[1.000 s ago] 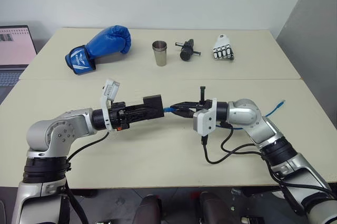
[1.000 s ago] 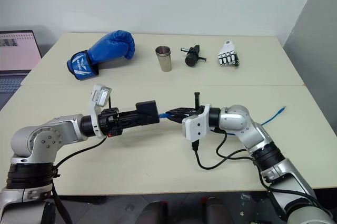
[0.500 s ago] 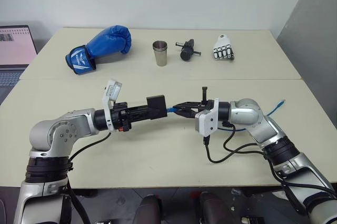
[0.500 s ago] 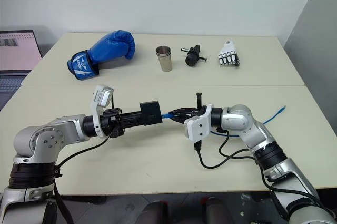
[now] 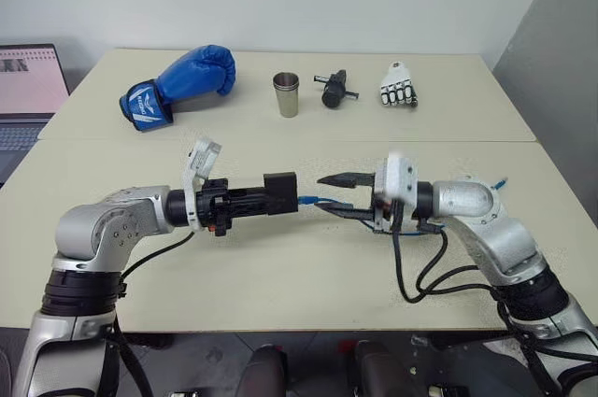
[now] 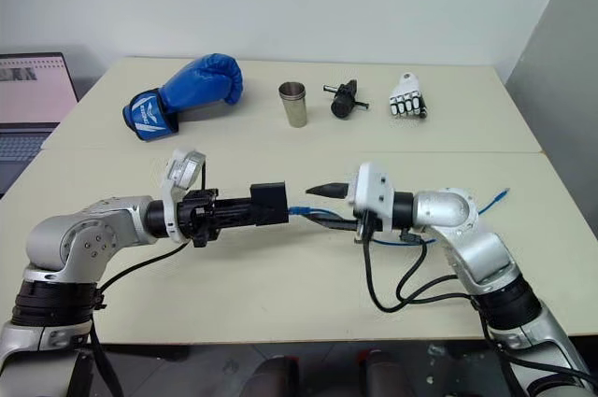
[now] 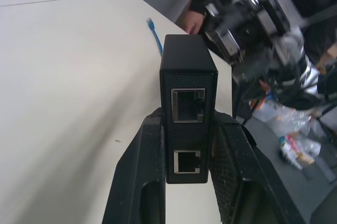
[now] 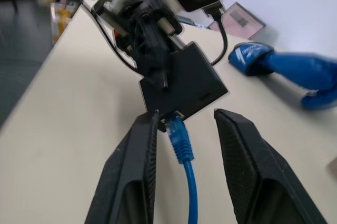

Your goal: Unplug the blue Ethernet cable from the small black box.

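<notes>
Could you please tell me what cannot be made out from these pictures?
- Whether the blue Ethernet cable is seated in the small black box: right wrist view, the box's edge hides the plug tip.
- The cable's middle run: eye views, right tool covers it.
- Box's gripped sides: left wrist view, left tool covers them.

A blue boxing glove (image 5: 177, 84) lies far left on the table (image 5: 280, 266). Right of it stands a steel cup (image 5: 287, 94), then a black cylinder (image 5: 333, 90) with a metal pin, then a small white robot hand (image 5: 397, 85). A laptop (image 5: 26, 93) sits at the far left edge.
</notes>
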Motion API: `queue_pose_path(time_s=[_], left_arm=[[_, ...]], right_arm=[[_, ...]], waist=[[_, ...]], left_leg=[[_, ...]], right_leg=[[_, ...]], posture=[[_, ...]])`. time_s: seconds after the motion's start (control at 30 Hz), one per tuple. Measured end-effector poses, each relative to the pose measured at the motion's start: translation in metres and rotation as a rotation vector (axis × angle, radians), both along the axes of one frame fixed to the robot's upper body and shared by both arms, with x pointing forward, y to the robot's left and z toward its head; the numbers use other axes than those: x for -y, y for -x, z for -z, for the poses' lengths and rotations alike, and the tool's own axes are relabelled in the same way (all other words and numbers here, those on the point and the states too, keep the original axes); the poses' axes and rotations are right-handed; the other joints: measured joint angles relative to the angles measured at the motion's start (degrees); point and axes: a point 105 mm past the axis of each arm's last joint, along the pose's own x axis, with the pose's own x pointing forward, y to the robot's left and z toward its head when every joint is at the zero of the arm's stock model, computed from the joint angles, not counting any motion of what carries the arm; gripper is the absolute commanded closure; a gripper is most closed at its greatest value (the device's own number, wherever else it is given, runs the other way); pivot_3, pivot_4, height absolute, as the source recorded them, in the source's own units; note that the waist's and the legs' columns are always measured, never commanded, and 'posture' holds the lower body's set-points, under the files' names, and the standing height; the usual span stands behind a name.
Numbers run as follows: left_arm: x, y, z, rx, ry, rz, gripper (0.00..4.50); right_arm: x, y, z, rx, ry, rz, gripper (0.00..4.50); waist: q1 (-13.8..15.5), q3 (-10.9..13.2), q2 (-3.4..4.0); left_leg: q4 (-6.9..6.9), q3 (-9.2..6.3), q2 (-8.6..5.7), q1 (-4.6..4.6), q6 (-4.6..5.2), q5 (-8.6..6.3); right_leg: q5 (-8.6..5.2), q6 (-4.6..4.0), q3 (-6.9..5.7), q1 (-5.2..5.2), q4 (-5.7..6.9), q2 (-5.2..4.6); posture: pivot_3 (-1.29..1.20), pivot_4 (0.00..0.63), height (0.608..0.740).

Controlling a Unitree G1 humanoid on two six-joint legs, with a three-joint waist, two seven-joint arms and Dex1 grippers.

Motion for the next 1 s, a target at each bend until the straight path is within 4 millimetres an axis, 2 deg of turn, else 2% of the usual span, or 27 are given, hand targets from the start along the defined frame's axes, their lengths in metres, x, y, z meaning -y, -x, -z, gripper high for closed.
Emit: queue_pose_path(time_s=[0.1, 0.33, 0.5, 0.67, 1.0], left_arm=[[0.001, 0.002, 0.001, 0.024, -0.011, 0.034, 3.73], [0.003, 0.002, -0.002, 0.033, 0.004, 0.058, 3.73], [0.004, 0.002, -0.001, 0.022, 0.017, 0.064, 3.73], [0.003, 0.001, -0.001, 0.019, 0.021, 0.063, 3.73], [0.003, 0.000, -0.002, 0.017, 0.029, 0.072, 3.73]], right_arm=[[0.000, 0.004, 0.002, -0.199, -0.038, -0.001, 2.72], [-0.004, 0.002, 0.013, -0.435, -0.084, 0.006, 2.72], [-0.002, -0.005, 0.021, -0.499, -0.082, 0.036, 2.72], [-0.005, -0.006, 0.019, -0.511, -0.092, 0.027, 1.72], [-0.008, -0.003, 0.024, -0.631, -0.089, -0.006, 1.69]], waist=[[0.01, 0.00, 0.00], [-0.06, 0.00, 0.00], [-0.06, 0.00, 0.00], [-0.09, 0.00, 0.00], [-0.10, 0.00, 0.00]], left_leg=[[-0.01, 0.02, -0.03, -0.02, 0.01, -0.01], [-0.02, 0.06, -0.02, -0.02, 0.02, -0.01], [-0.04, 0.10, -0.02, -0.07, 0.02, -0.01], [-0.04, 0.10, -0.01, -0.10, 0.02, -0.01], [-0.04, 0.10, -0.01, -0.10, 0.02, -0.01]], right_leg=[[-0.01, 0.00, -0.01, -0.01, -0.04, 0.01], [-0.02, 0.01, -0.02, -0.05, -0.04, 0.07], [-0.02, 0.02, -0.02, -0.10, -0.04, 0.08], [-0.02, 0.02, -0.03, -0.12, -0.04, 0.10], [-0.02, 0.02, -0.03, -0.13, -0.04, 0.11]], posture=[[0.00, 0.150, 0.740], [0.00, 0.150, 0.740], [0.00, 0.150, 0.740], [0.00, 0.150, 0.740], [0.00, 0.150, 0.740]])
